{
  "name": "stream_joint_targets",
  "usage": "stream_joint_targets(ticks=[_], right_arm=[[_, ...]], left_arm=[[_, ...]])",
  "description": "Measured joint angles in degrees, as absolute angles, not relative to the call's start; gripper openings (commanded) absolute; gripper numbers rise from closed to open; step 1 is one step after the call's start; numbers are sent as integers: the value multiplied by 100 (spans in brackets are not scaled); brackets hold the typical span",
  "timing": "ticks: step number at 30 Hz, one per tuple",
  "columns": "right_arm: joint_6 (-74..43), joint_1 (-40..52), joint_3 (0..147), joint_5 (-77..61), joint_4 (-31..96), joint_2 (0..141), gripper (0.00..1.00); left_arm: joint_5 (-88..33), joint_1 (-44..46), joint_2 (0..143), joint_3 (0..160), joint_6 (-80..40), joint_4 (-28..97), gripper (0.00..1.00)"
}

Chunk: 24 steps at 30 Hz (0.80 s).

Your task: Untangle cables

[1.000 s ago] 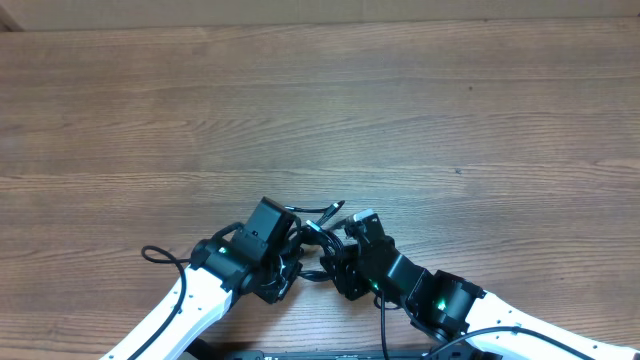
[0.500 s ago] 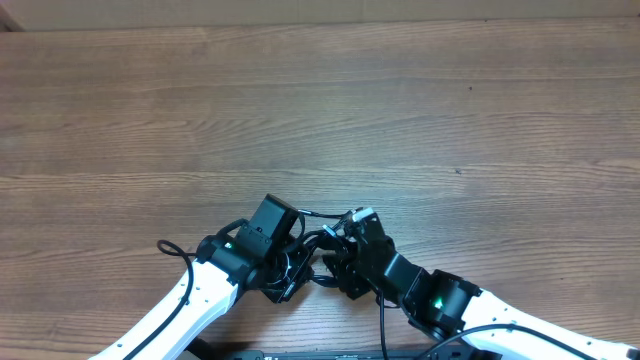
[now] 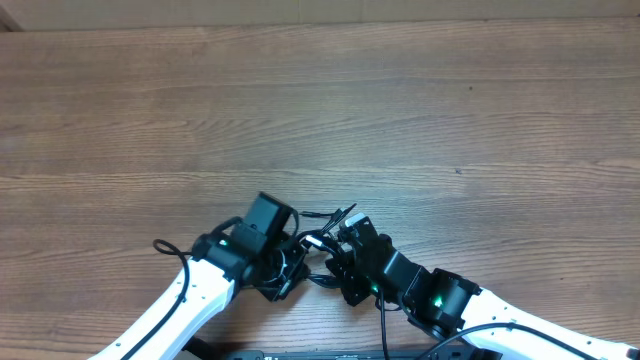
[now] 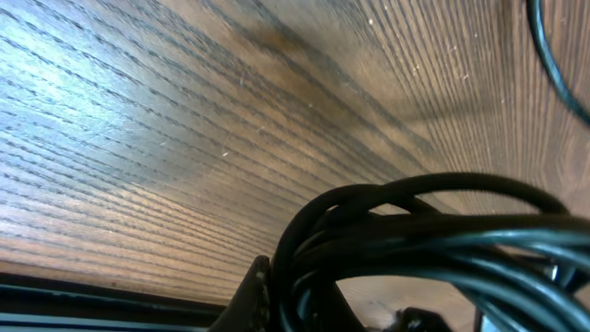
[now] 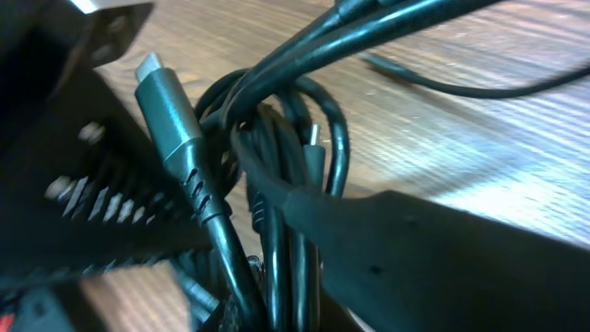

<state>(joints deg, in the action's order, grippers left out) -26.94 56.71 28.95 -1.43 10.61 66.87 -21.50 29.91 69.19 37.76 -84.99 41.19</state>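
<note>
The knot of thin black cables [image 3: 312, 243] is held up above the wooden table [image 3: 400, 120] near its front edge. The left gripper [image 3: 284, 266] is clamped on 1 side of it, and the right gripper [image 3: 333, 252] pinches several cords on the other.

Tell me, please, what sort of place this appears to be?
Most likely a robotics lab or test bench. A plain wood-grain table fills the overhead view, a white left arm and right arm reach in from its near edge, and thin black cables sit bunched between them.
</note>
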Motion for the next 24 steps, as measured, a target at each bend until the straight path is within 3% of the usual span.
stream_joint_targets(ticks=[10, 15, 17, 19, 24], right_arm=[[-2473, 5581, 2971, -1380, 1225, 6573, 4], [-2390, 5546, 2971, -1896, 1225, 6573, 4], [-2379, 5542, 2971, -1946, 1216, 6573, 4], [-2370, 5527, 2950, -2143, 1282, 6573, 4], [-2309, 5736, 2849, -3072, 1260, 6573, 4]], left_arm=[[-2648, 2268, 6919, 3776, -8187, 4250, 7], [-2792, 2119, 6919, 3774, -8066, 4187, 25], [-2838, 2049, 6919, 3730, -7601, 3750, 20], [-2888, 1966, 6930, 3715, -6768, 2989, 4], [-3286, 1778, 6925, 3868, -4626, 2261, 4]])
